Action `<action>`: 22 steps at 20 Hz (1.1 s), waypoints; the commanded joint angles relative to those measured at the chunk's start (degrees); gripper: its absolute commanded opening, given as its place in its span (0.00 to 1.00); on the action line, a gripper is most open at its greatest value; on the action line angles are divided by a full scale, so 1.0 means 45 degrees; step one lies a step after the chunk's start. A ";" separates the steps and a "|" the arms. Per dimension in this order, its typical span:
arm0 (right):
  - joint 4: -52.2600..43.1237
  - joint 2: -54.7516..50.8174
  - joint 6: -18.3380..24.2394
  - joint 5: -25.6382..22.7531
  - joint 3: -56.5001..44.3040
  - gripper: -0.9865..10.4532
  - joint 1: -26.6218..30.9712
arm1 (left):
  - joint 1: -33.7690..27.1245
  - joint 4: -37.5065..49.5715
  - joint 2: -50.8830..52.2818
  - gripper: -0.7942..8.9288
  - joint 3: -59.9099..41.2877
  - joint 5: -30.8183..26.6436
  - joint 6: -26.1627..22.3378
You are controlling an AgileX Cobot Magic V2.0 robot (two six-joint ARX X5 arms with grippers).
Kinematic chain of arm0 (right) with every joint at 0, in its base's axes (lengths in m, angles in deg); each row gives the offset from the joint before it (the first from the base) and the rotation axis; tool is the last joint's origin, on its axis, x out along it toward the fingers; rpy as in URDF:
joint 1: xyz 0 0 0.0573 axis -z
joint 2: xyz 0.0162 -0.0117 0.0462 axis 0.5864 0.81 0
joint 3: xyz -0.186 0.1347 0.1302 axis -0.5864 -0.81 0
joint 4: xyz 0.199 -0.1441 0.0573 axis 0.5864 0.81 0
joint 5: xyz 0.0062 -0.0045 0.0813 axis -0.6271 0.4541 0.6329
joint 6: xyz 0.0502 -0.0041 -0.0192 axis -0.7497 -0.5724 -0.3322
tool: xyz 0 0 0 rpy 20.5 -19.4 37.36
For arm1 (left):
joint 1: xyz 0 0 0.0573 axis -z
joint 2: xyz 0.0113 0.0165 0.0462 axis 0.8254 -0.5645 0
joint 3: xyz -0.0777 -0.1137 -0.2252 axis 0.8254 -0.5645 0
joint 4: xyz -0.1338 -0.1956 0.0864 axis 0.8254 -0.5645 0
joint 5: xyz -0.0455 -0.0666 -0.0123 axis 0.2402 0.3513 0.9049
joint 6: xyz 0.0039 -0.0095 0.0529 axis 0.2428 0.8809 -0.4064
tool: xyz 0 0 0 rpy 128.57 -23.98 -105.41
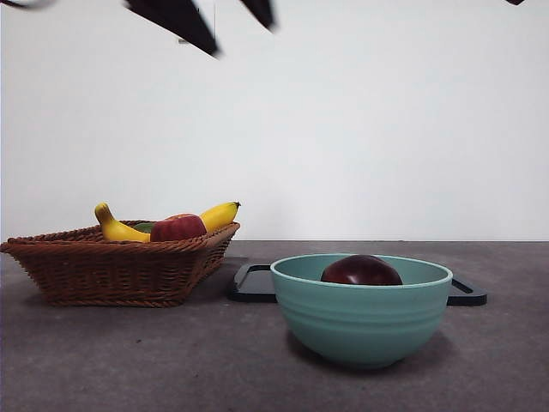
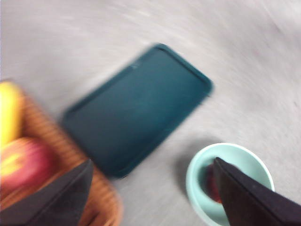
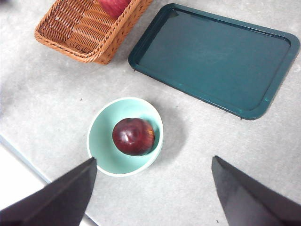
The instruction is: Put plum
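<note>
Grey table (image 1: 103, 360) in front of a plain white wall, with only a few things on it. Nearest, a mint-green bowl (image 1: 361, 319), and inside it the plum (image 1: 361, 270), dark and shiny, resting low on the bottom so it cannot roll off. Looks like the job of putting the plum away is done. Right behind the bowl, a flat dark tray (image 3: 214, 59), bare, lying close but not touching it as far as can be seen. Off to the side and a bit further back, a brown woven basket (image 1: 116, 266) holding a red apple (image 1: 177, 227) and a yellow banana (image 1: 214, 215), kept together there. High above, the left gripper (image 2: 150, 188), jaws spread wide, holding nothing, picture blurry. Also up high over the bowl, the right gripper (image 3: 153, 188), jaws wide apart too, nothing between them, well clear of the fruit.
</note>
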 commanded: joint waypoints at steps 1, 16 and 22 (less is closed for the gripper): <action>-0.0019 0.0063 0.0053 -0.0015 0.0248 0.43 -0.0053 | -0.0729 -0.0257 0.1059 0.51 -0.0369 0.0685 0.0340; 0.0180 0.0063 0.0053 0.0000 0.0199 0.43 -0.0053 | -0.1467 0.0146 0.6028 0.50 -0.7358 0.4541 0.1603; 0.0442 0.0170 -0.0083 0.0034 0.0146 0.43 -0.0112 | -0.1467 0.0170 0.6028 0.50 -0.7358 0.4541 0.1710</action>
